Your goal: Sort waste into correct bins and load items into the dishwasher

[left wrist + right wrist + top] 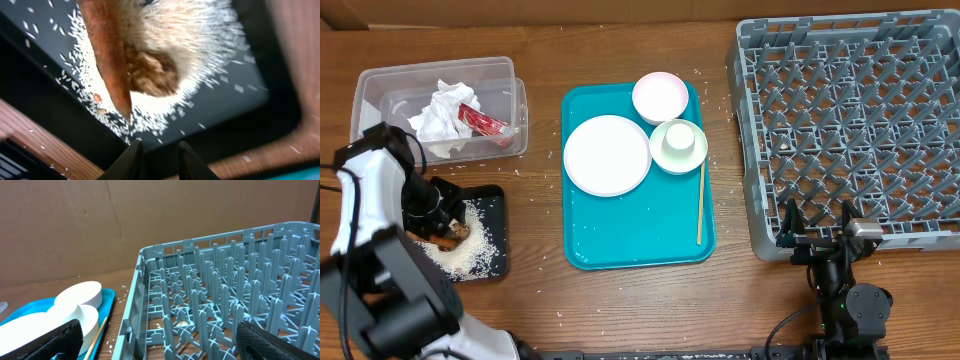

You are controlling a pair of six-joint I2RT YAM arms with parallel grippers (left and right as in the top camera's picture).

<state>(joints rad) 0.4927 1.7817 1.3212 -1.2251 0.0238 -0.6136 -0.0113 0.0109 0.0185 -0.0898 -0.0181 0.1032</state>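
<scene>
Left end effector (pixel 160 146): spread, empty, above black tray (pixel 493 205); carrot stick (pixel 107 60) lay on rice (pixel 205 45), the food bin, I judged.

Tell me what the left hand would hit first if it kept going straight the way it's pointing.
Probably the rice-strewn floor of the shallow black rectangular tray, just short of the brown crumbly food lump; depth is hard to judge. The left hand is open and empty.

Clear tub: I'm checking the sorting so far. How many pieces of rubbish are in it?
2: a crumpled white napkin in the middle of the tub, and a red wrapper against it on the side nearer the teal tray. Something smaller could be hidden under the napkin.
</scene>
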